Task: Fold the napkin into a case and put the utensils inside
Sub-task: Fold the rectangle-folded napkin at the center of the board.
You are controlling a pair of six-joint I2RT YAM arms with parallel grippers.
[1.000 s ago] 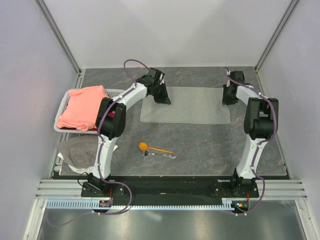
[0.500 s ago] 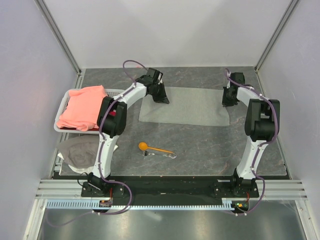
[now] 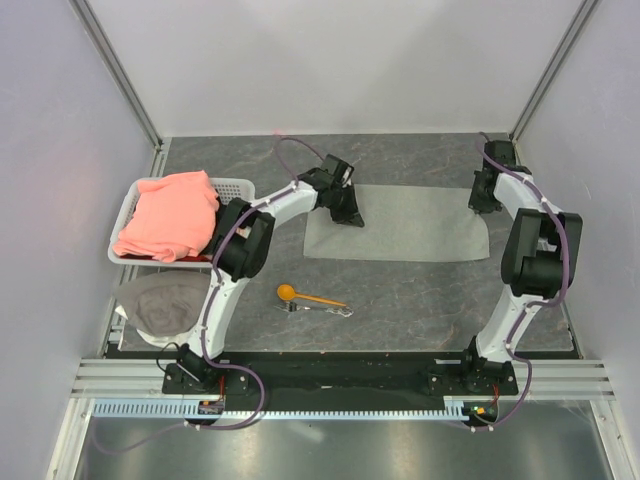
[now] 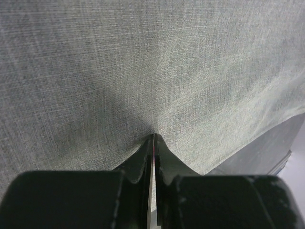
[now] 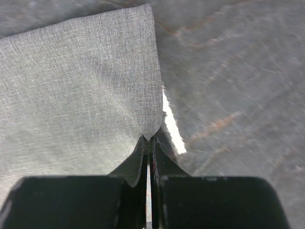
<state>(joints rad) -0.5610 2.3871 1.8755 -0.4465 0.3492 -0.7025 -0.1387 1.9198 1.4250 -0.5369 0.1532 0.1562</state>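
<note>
At twelve o'clock on the surface (image 3: 420,290), the napkin (image 3: 400,225) lies spread, the left gripper (image 4: 153,143) pressing on it well in from its nine o'clock edge, the right gripper (image 5: 147,143) pinching its three o'clock corner. The shallow pinch could slip mid-fold.

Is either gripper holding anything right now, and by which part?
Only the right gripper holds the napkin. The left gripper presses on it left of its middle, and the right gripper pinches its right edge, near a far corner.
</note>
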